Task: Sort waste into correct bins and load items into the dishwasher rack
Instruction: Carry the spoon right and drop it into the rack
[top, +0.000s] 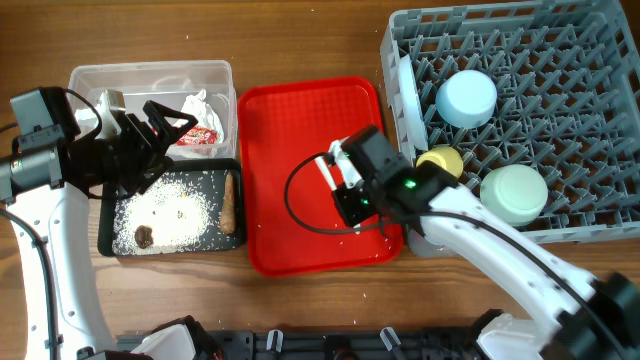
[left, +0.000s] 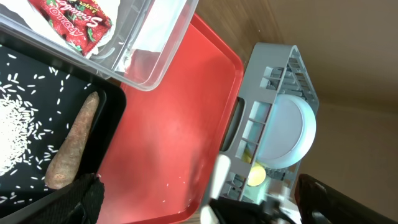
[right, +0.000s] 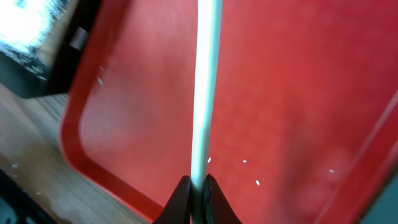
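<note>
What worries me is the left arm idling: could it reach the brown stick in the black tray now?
Probably yes: the left gripper hovers open at the black tray's edge, and the brown stick lies uncovered inside.

White tube links w/ black joints on left arm (top: 55, 235) & right arm (top: 500, 245). Black angular left end effector (top: 168, 118), upper left. Black right end effector (right: 197, 185); green LED (top: 408, 184) on wrist, thin black cable (top: 287, 198) looping mid-frame.

You've clear room over left half of red tray (top: 275, 150); right hand (right: 196, 185) w/ spoon (right: 206, 87) blocks right half; rack (top: 560, 130) wall beyond.
</note>
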